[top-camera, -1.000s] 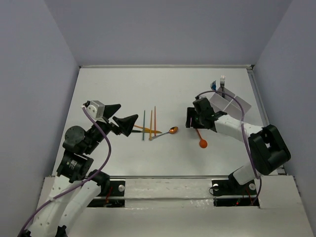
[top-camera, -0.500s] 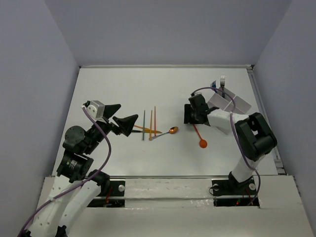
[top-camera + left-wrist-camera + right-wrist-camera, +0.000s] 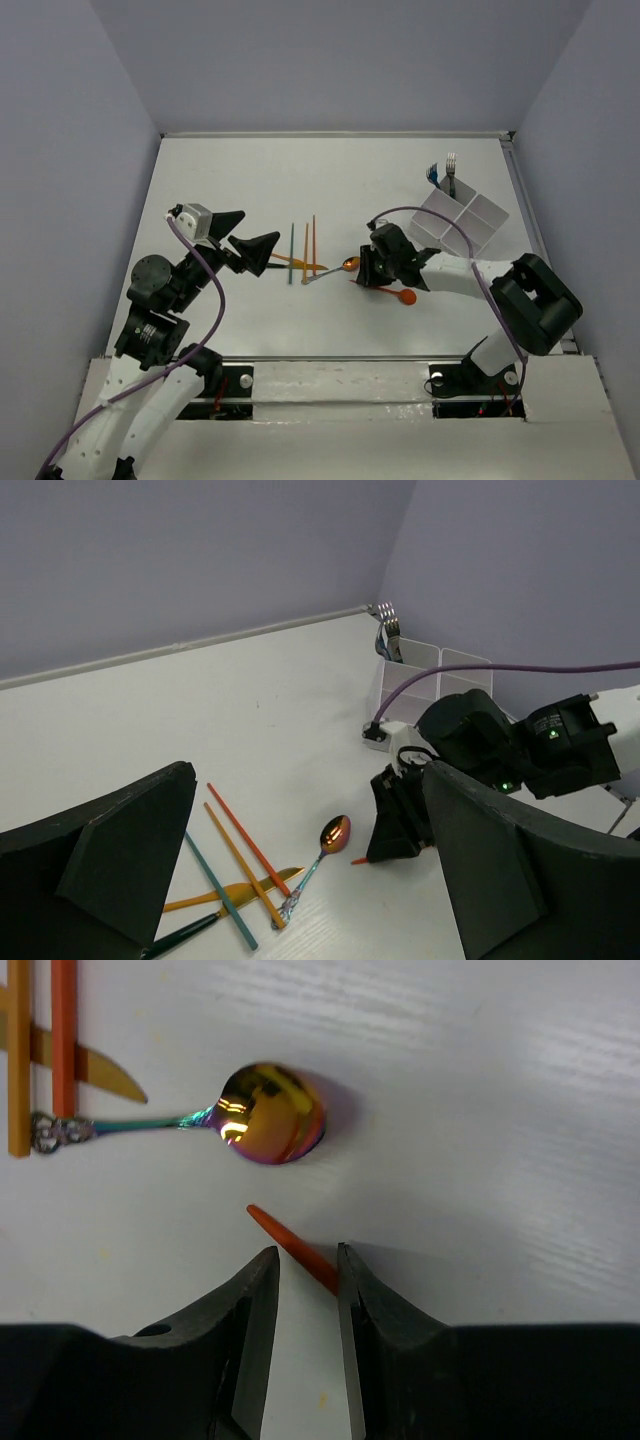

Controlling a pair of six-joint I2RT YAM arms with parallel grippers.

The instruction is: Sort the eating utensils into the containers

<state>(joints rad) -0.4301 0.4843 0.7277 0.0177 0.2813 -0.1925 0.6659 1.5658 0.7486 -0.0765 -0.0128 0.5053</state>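
Item: orange plastic spoon, flat on counter. Handle tip just fwd of right claw. Shaft runs diagonally back betw. its fingers. Claw narrowly parted, not clamped. Left claw gaping, well apart, so right arm is nearer.

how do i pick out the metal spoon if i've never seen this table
On the white table, find the thin coloured sticks near its middle. Just right of them, beside the right claw, lies the metal spoon: the only utensil with a coppery, iridescent bowl.
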